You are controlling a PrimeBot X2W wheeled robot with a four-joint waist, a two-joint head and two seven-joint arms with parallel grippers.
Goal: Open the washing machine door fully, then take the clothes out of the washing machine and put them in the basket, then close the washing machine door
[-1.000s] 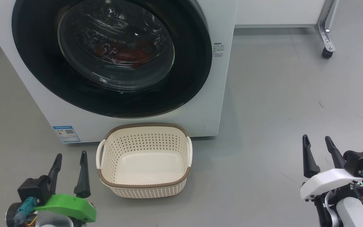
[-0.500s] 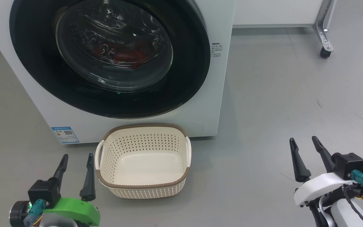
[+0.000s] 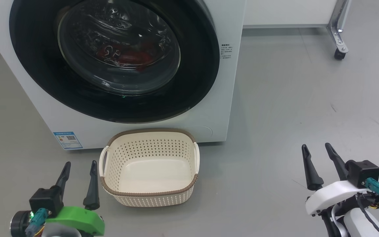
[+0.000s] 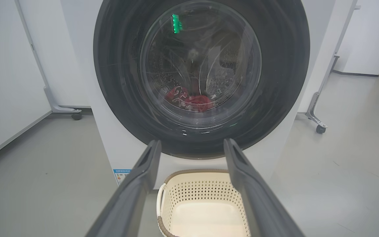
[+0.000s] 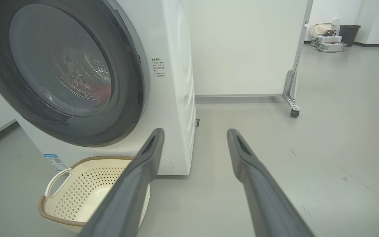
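Grey floor (image 3: 291, 98) runs across the whole scene. Washer (image 3: 232, 26), a white front-loader, stands on it at the upper left of the head view. Door (image 3: 196, 75) is shut flat against the front: wide black rim, clear glass bowl in the middle. Basket (image 3: 150, 131) sits upright on the floor just in front of the washer, below the door, empty. Clothes (image 3: 130, 57) are red with white figures showing, and lie low in the drum behind the glass.

Left claw (image 3: 81, 163) hangs low just beside the basket's left handle, fingers spread wide, gripping nothing. Right claw (image 3: 316, 145) is well apart to the right over bare floor, fingers equally wide, gripping nothing. Blue sticker (image 3: 67, 140) sits low on the washer's front, left of the basket.
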